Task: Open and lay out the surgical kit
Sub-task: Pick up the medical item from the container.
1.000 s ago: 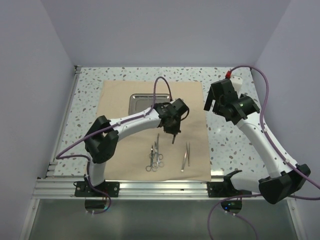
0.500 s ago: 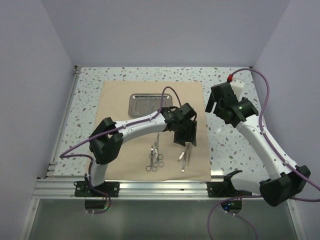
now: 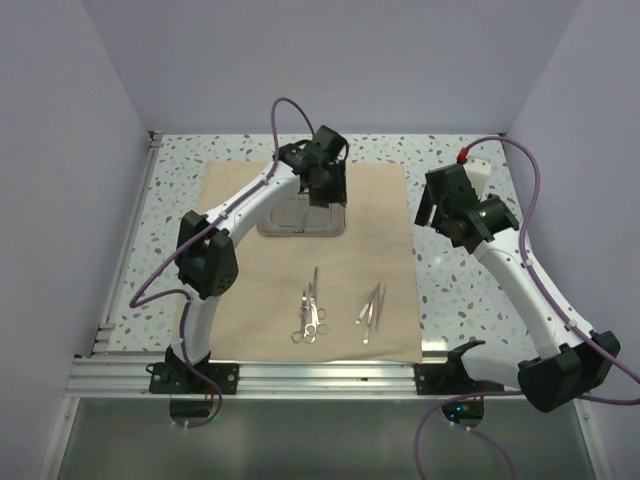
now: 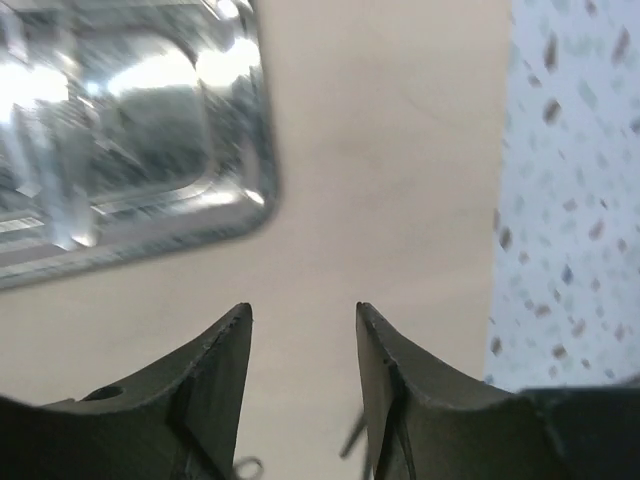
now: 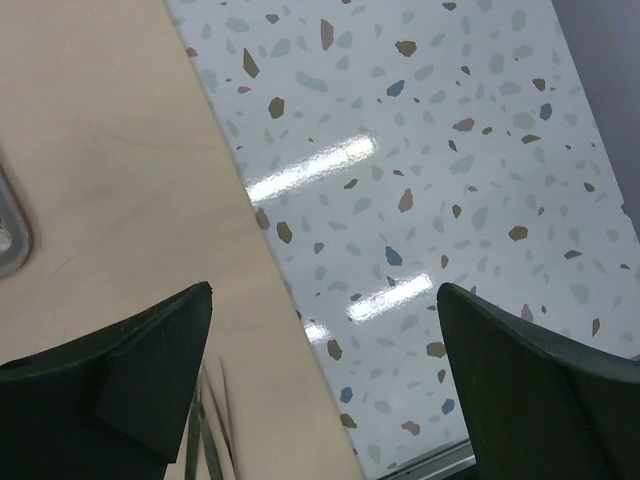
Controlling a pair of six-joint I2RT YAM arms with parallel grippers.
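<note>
Reaching far toward the back of the speckled terrazzo table (image 3: 180, 170), the left arm is folded at the elbow near the left side. Its forearm is stretched out long, so the left gripper (image 3: 325, 192) hangs over the far right corner of the small rectangular shiny steel tray (image 3: 295, 222). From the left wrist cam, its dark fingers (image 4: 225, 350) have a modest gap between them with nothing in it, just bare cloth underneath.

The right arm climbs up the right side of the table and bends at the wrist. The right gripper (image 3: 430, 210) sits just off the right edge of the flat tan cloth wrap (image 3: 250, 290), angled down. Its fingers are spread wide with nothing in them, over the cloth's edge and the table.

So the kit's cloth is unfolded flat in the middle of the table, with the tray on its far half. On the near half there's a cluster of thin silver ring-handled scissors and forceps (image 3: 311, 312). A pair of silver tweezers (image 3: 372, 306) lies just to their right, apart from them.
</note>
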